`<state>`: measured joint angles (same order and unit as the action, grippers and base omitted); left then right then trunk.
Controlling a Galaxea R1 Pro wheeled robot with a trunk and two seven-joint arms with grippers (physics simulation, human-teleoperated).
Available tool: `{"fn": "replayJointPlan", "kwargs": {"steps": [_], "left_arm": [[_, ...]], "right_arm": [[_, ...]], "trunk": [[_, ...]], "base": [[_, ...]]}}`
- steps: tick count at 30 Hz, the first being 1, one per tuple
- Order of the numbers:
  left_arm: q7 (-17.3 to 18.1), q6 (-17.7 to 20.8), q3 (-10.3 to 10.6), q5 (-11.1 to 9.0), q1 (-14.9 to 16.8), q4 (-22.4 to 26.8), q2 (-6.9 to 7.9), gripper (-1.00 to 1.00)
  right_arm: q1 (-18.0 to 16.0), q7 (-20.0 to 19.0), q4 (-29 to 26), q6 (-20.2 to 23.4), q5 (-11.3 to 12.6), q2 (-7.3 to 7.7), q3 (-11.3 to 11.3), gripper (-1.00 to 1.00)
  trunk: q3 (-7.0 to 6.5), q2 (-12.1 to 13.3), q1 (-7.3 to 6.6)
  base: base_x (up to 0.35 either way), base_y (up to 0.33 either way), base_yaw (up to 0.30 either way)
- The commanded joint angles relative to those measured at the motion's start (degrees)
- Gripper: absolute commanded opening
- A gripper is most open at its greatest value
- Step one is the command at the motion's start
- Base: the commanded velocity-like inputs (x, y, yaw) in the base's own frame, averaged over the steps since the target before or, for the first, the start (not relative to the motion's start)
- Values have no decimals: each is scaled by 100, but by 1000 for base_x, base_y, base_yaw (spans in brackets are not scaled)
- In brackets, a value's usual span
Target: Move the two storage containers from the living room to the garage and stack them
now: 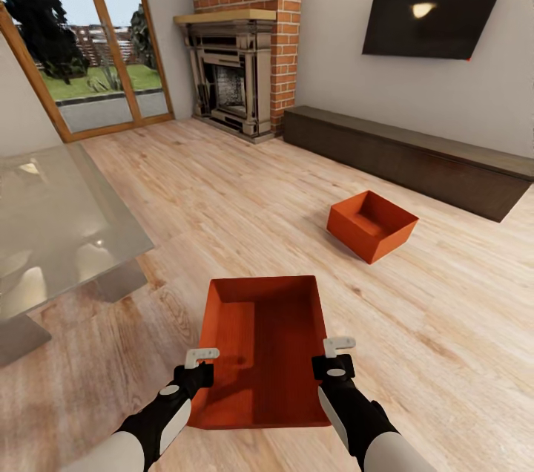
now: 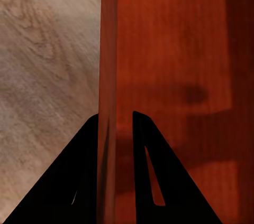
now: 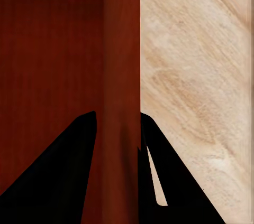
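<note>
**Two-handed carry of the first bin: keep it level**

Nearest the robot, the left gripper [image 1: 202, 366] is clamped on the left wall of the held storage container [image 1: 263, 353], and the right gripper [image 1: 338, 355] is clamped on the right wall; each wrist view shows a wall pinched between dark fingers [image 2: 145, 145]. The bin hangs above the wood-plank floor [image 1: 222, 197]. To carry it well, both arms should likely move together, keeping the walls level and their spacing fixed, so neither wall slips. A glass table [image 1: 59, 227] stands just to the left and needs clearance. Farther off, the second storage container [image 1: 371, 225] sits tilted on the floor before the long dark cabinet [image 1: 415, 156], with the brick fireplace [image 1: 237, 71] beyond.
</note>
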<state>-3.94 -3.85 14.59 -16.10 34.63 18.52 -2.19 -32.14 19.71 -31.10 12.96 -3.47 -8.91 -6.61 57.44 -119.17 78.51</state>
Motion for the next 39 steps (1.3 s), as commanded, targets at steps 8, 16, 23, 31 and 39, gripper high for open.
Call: {"fn": "replayJointPlan", "kwargs": {"steps": [8,16,23,31,39], "left_arm": [[-63,-19,53,-69,0,-15,-1,-100],[-64,-19,53,-69,0,-15,-1,-100],[-63,-19,54,-68,0,-15,-1,-100],[-63,-19,54,-66,0,-15,-1,-100],[-63,-18,55,-62,0,-15,-1,-100]], "right_arm": [[-4,-73,-28,22,5,-13,2,-100],[-3,-73,-27,22,8,-14,-6,-100],[-4,-73,-27,22,13,-14,-7,-100],[-4,-73,-20,22,13,-14,-7,-100],[-3,-87,-19,22,13,-14,-7,-100]], "trunk": [[-212,321,-177],[-428,641,-353],[-617,922,-507],[-833,1243,-682],[-1049,1564,-858]], "base": [[0,0,0],[0,0,0],[0,0,0],[0,0,0],[0,0,0]]}}
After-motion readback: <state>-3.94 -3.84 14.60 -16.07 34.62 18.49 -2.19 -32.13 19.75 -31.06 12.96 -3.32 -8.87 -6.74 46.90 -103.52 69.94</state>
